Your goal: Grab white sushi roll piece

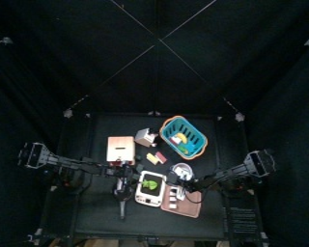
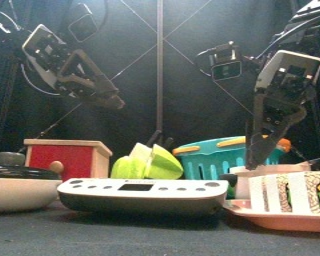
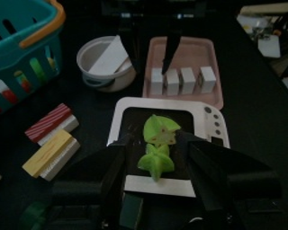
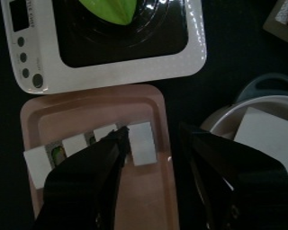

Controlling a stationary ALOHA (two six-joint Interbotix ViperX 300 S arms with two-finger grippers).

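The right gripper (image 4: 151,142) hangs over a flat pink rectangular tray (image 4: 98,207) with its black jaws spread wide and holding nothing. A row of small white sushi pieces stands edge-on across this tray. The white sushi roll piece (image 4: 139,149), at the end of that row, lies in the gap between the two jaws, a little nearer to one of them. Whether either jaw touches it cannot be told. The other pieces of the row (image 4: 75,145) run off to one side of the gripper, outside the jaws.

Just past the gripper's fingertips, beyond the pink tray's edge, sits a white square kitchen appliance (image 4: 111,63) bearing a green leaf-shaped thing (image 4: 116,9). On the other side of the gripper stands a round pale bowl (image 4: 257,90) with a white block in it (image 4: 273,135).

The left gripper (image 3: 165,149) hovers over the white square appliance, also wide and empty, with the green thing between its jaws. Ahead of it lie the pink tray and the bowl, and farther off to one side stands a teal plastic basket (image 3: 14,54). Near that same jaw, two small rectangular blocks rest on the table, one red and white (image 3: 50,122), one yellow (image 3: 50,154).
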